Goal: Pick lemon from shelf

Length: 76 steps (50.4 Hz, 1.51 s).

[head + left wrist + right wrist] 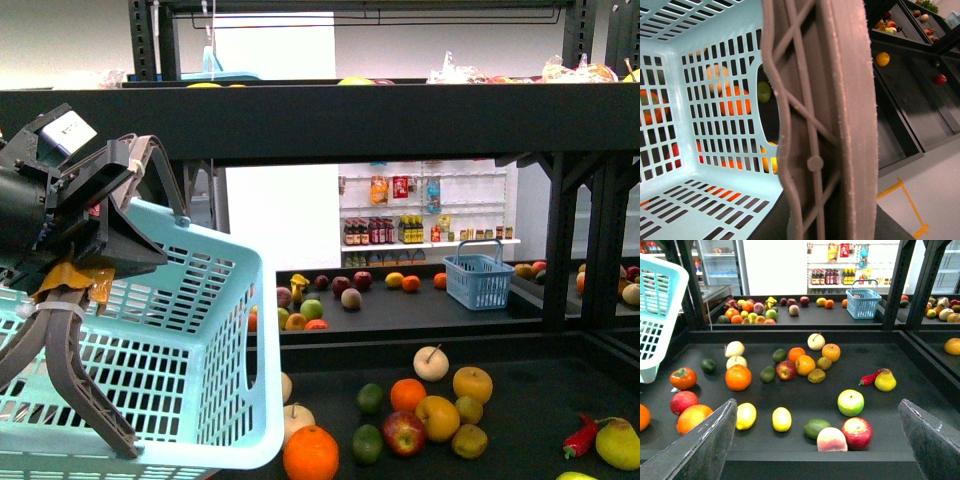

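Observation:
Two pale yellow oval lemons [781, 419] [746, 415] lie side by side near the front edge of the black shelf tray [815, 465] in the right wrist view. My right gripper [817, 407] is open and empty, its fingers [705, 445] spread wide in front of the tray, apart from the lemons. My left gripper [100, 235] is shut on the grey handle [830, 125] of a pale blue basket [190, 340], held up at the left before the shelf [320, 120]. I cannot make out the lemons in the front view.
Around the lemons lie an orange [738, 377], a green fruit [816, 427], a peach [831, 440], a red apple [856, 432] and a green apple [850, 402]. A small blue basket [863, 302] stands on the far tray. Black uprights [560, 240] flank the shelf.

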Each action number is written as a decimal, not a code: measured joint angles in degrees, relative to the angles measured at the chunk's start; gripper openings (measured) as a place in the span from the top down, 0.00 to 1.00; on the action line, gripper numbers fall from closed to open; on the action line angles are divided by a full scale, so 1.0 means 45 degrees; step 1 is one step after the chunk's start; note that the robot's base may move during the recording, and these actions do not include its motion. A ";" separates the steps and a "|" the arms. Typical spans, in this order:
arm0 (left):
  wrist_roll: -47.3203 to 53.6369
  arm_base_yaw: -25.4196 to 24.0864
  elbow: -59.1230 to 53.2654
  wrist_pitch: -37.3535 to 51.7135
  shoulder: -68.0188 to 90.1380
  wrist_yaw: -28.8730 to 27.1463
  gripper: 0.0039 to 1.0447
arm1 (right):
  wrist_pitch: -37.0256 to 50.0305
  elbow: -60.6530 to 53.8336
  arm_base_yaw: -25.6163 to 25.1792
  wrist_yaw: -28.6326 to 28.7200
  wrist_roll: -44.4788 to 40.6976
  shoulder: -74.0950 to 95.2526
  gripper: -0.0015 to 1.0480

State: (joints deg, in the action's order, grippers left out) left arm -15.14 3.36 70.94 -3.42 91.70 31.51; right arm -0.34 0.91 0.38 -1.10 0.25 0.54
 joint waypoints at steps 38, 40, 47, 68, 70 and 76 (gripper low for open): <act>0.0117 0.0034 -0.0015 0.0049 -0.0005 -0.0039 0.87 | 0.2220 1.3153 -0.0743 0.1807 0.0442 2.4018 0.07; 0.0151 0.0034 -0.0015 0.0049 -0.0005 -0.0039 0.87 | 0.2035 1.4022 -0.0491 0.1851 0.0398 2.4897 0.07; 0.0151 0.0034 -0.0015 0.0049 0.0000 -0.0039 0.87 | 0.1331 1.6626 0.0272 0.1705 0.0393 2.7637 0.07; 0.0155 0.0034 -0.0015 0.0049 -0.0005 -0.0044 0.87 | -0.0277 2.2163 0.1005 0.0855 0.0078 3.3232 0.07; 0.0155 0.0034 -0.0015 0.0049 -0.0005 -0.0044 0.87 | -0.0500 2.2658 0.1015 0.0816 0.0078 3.3723 0.07; 0.0155 0.0034 -0.0015 0.0049 -0.0005 -0.0049 0.87 | -0.0908 2.3751 0.1098 0.0811 0.0068 3.4855 0.07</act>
State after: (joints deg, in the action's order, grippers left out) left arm -14.44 3.51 70.87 -3.20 91.68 31.29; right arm -4.43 107.79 5.32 2.55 0.56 157.38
